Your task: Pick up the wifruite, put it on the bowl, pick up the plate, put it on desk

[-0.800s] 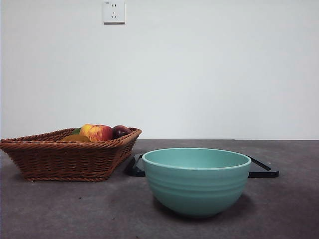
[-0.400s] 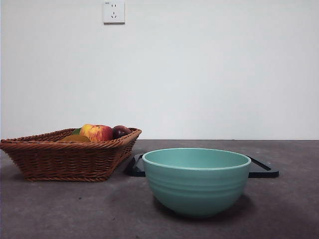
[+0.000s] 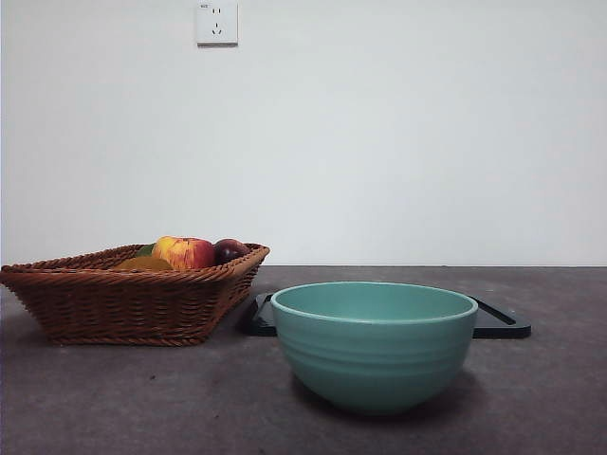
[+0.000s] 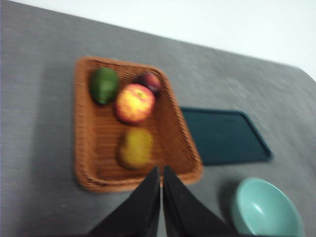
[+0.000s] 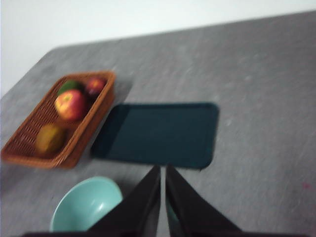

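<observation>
- The bowl [image 3: 374, 343] stands empty on the desk [image 3: 142, 398], with the wicker basket [image 3: 123, 303] at its 10 o'clock and the dark flat tray [image 5: 158, 134] just behind it at 12 o'clock
- In the basket lie a red-yellow apple [image 4: 134, 102], a green fruit [image 4: 103, 85], a dark plum [image 4: 149, 81] and a yellowish fruit [image 4: 135, 147], perhaps a pear; the wrist views are blurred
- The left gripper [image 4: 161, 175] is raised short of the basket, pointing forward toward it, its jaws pressed together and holding nothing
- The right gripper [image 5: 162, 173] is raised short of the tray, pointing forward toward it, jaws also pressed together, empty
- Risk: jaws that do not open before descending would push a fruit instead of grasping it, and round fruit can roll or slip
</observation>
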Motion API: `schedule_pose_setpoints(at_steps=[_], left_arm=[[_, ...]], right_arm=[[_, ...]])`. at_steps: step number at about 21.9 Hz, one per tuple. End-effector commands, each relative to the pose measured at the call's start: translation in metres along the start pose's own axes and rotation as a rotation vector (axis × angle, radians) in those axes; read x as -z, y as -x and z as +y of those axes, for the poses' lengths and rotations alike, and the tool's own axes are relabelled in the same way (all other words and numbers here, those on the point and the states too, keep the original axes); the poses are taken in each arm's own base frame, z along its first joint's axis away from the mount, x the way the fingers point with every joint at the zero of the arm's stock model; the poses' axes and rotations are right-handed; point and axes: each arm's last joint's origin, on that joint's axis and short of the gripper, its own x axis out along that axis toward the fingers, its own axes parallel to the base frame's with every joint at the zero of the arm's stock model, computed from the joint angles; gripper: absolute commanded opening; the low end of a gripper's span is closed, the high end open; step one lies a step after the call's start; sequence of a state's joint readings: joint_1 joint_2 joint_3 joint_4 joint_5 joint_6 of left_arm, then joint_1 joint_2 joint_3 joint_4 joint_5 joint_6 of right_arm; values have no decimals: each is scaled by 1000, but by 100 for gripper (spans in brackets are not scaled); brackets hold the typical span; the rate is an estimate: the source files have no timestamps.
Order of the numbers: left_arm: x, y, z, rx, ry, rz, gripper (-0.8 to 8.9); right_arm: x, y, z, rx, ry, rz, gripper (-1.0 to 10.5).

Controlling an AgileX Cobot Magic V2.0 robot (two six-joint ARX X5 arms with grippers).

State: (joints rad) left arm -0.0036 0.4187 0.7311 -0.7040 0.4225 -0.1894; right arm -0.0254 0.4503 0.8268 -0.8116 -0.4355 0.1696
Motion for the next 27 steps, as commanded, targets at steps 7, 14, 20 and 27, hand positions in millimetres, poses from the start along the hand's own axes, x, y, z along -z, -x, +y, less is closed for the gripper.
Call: schedule_pose_setpoints(at_steps=[7,14,20,27], left_arm=[[-23,5,-19,129,-112,161,10],[-23,9,-28,233,-147,292,9],[-22,9,-28,232,-147,296,46],[-22,9,-28,232,-147,295,443]], right_arm=[[-24,2,17,-137,102,215,8],[-20,3,27,-235,172,365,8],[-17,4,28,-257,190,388,18],[-17,4,28,-255,179,389,379]])
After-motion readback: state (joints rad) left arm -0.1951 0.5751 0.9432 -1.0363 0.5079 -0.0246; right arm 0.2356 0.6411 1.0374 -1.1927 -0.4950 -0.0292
